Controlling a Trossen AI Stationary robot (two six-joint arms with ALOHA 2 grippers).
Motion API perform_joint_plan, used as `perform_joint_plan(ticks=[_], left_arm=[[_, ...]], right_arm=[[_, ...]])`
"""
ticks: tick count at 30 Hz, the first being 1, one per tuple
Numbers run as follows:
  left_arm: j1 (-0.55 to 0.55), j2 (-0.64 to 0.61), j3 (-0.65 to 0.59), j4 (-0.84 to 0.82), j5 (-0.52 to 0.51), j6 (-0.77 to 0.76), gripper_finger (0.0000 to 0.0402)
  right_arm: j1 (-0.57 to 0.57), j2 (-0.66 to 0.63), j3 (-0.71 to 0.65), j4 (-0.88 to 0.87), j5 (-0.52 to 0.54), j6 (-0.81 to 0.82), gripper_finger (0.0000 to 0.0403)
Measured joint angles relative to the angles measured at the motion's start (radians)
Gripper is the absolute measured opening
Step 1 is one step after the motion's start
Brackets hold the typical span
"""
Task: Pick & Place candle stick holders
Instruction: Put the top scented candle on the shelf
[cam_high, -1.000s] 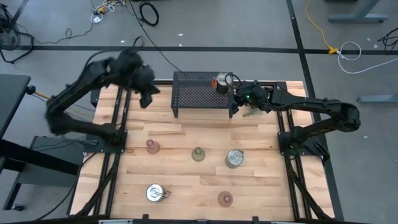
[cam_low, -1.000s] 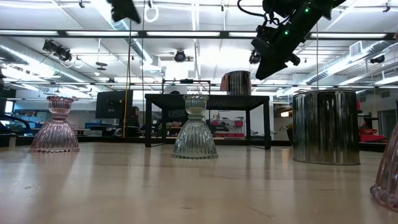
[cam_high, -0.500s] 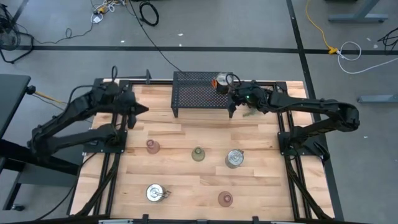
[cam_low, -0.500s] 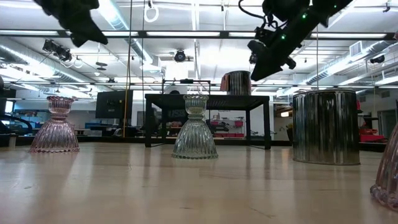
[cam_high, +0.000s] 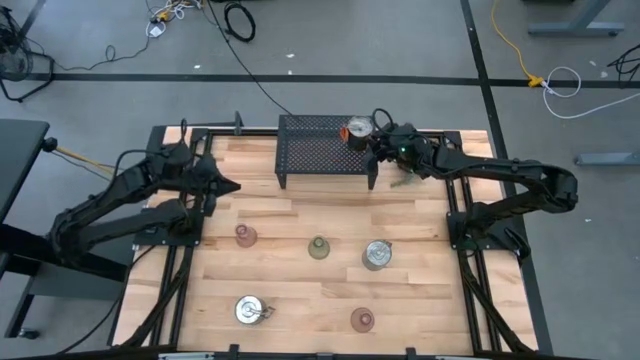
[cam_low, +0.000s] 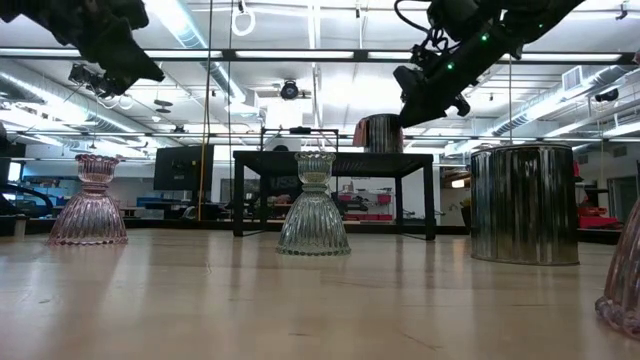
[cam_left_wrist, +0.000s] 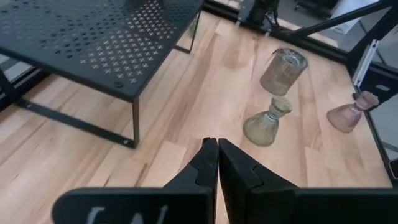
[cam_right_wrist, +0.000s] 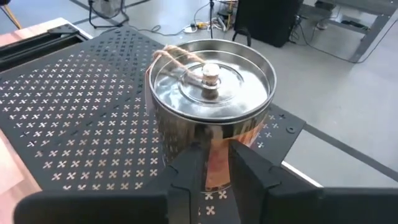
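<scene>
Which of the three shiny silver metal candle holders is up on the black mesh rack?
The silver holder with the orange part, standing at the right end of the black mesh rack. The other two silver holders stand on the wooden table.

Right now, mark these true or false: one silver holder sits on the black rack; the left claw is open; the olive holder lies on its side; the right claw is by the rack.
1. One silver holder sits on the black rack: true.
2. The left claw is open: false, it is shut and empty.
3. The olive holder lies on its side: false, it stands upright.
4. The right claw is by the rack: true, at the silver holder there.
</scene>
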Motion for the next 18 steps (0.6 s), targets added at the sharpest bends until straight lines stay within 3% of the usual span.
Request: perform_joint_plan(ticks=[9,18], left_arm=[[-0.064,0.002,-0.061,0.125,0.002,-0.02,0.0016],[-0.159,0.003,-0.185,0.404,0.083,-0.08,0.0016]], right_arm=[[-0.025,0.027,0.0,0.049,0.0,-0.014,0.0082],[-0.03,0.029,0.0,0.098,0.001,-0.011,0.0082]])
